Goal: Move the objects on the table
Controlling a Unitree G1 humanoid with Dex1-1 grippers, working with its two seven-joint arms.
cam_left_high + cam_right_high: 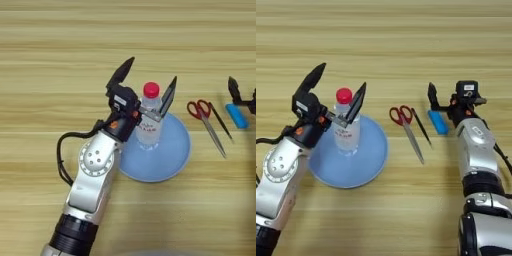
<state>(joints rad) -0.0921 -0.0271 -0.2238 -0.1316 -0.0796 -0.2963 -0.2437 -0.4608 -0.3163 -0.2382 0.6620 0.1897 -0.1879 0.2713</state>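
A small clear bottle (149,125) with a red cap stands upright on a round light-blue plate (172,157). My left gripper (154,70) is open, with one black finger on each side of the bottle's top. The right-hand finger is close against the bottle's shoulder and the other stands well off to the left. Red-handled scissors (406,122) lie on the table (406,45) to the right of the plate, blades pointing toward me. A bright-blue block (438,122) lies to the right of them. My right gripper (448,100) hovers open at the block's far end.
The left arm's silver forearm (95,170) and its black cable cross the table's near left, partly over the plate's left rim. The right arm (478,150) comes up along the right edge.
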